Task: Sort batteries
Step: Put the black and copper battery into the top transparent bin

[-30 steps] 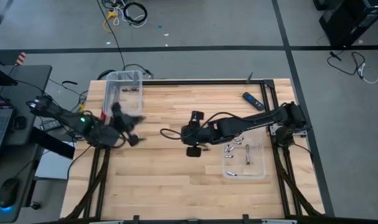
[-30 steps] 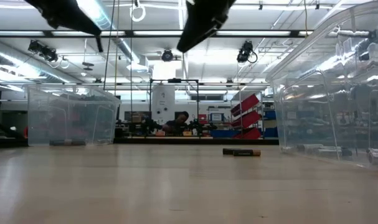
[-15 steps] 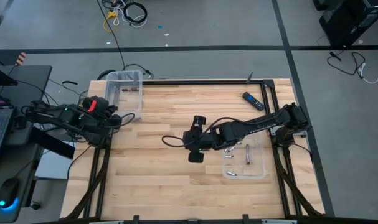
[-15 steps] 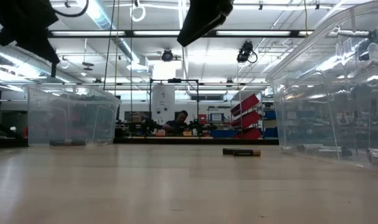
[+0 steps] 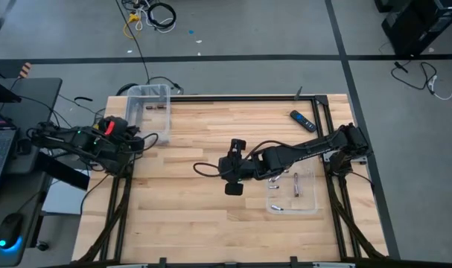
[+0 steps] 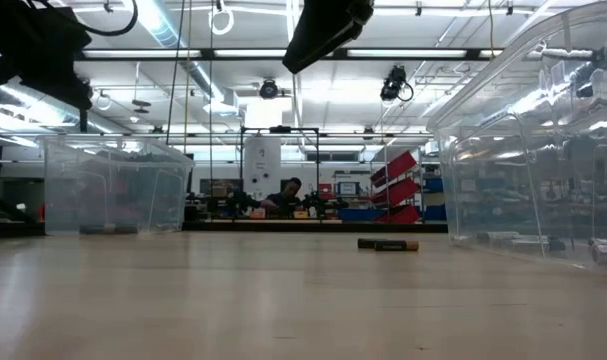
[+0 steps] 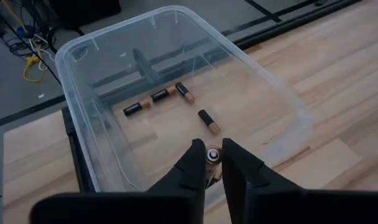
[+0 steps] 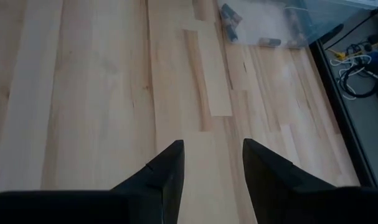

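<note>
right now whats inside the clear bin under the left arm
Four dark batteries lie loose on the clear bin floor. A fifth sits between the left end effector fingers above it; the floor behind them is hidden.

Two matte black jointed arms with looping black cables; the left arm [image 5: 77, 140] shows red and green spots, the right arm [image 5: 300, 151] tapering wedge-shaped fingers [image 8: 167, 168].

From overhead, the batteries [image 5: 294, 183] in the right-hand clear bin [image 5: 310, 206] show as several separate pieces, too small to count or tell apart by kind. In the low view both arms are cut off by the upper edge, their grippers partly in view. Between the left gripper's [image 7: 212, 163] fingers [image 7: 192, 167], only one end of a battery [image 7: 212, 155] shows.
</note>
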{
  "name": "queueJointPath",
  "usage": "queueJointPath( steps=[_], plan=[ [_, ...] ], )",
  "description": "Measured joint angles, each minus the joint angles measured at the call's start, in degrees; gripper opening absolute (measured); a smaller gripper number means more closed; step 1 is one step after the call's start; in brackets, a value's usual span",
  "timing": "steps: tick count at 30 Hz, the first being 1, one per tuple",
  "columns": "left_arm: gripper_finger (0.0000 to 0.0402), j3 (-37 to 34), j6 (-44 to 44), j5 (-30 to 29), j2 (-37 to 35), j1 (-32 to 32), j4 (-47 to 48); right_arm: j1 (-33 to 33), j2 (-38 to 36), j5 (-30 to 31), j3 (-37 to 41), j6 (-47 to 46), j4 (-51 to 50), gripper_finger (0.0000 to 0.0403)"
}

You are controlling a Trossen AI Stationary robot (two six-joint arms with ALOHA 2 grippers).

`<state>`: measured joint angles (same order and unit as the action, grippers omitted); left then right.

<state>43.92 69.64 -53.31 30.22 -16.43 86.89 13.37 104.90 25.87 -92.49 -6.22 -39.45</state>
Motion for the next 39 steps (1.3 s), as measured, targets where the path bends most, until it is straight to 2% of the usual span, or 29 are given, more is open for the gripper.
queueJointPath(
  steps=[9, 19, 22, 25, 29, 32, 35, 39],
  plan=[
    [0.0093, 0.0, 0.1, 0.0, 0.0, 0.0, 0.0, 0.0, 0.0, 0.0, 0.0, -0.1, 0.0, 0.0148],
    [0.0101, 0.0, -0.6, -0.1, 0.0, 0.0, -1.9, 0.0, 0.1, -1.7, 0.0, -0.1, -1.5, 0.0147],
    [0.0101, 0.0, -5.9, -0.1, 0.0, -0.1, -8.8, 0.0, 0.1, -5.1, 0.0, -0.3, -4.9, 0.0148],
    [0.0101, -0.4, -17.0, -0.2, 0.5, -0.2, -21.4, 0.0, 0.1, -7.4, 0.6, -0.3, -7.8, 0.0148],
    [0.0101, -3.1, -33.7, 0.5, 1.9, -0.2, -40.3, -0.7, 0.2, -10.7, 4.7, -0.3, -7.1, 0.0149],
    [0.0101, -5.2, -42.4, 0.7, 3.1, -0.2, -50.4, -1.8, 0.1, -11.8, 9.7, 0.0, -3.1, 0.0149],
    [0.0101, -6.8, -47.9, 0.7, 4.6, -0.2, -56.8, -2.9, 0.2, -10.9, 13.3, 0.1, -3.5, 0.0149],
    [0.0101, -6.9, -49.8, 0.7, 6.1, -0.2, -58.3, -4.9, 0.1, -9.9, 15.4, -2.1, -3.0, 0.0148]
  ],
)
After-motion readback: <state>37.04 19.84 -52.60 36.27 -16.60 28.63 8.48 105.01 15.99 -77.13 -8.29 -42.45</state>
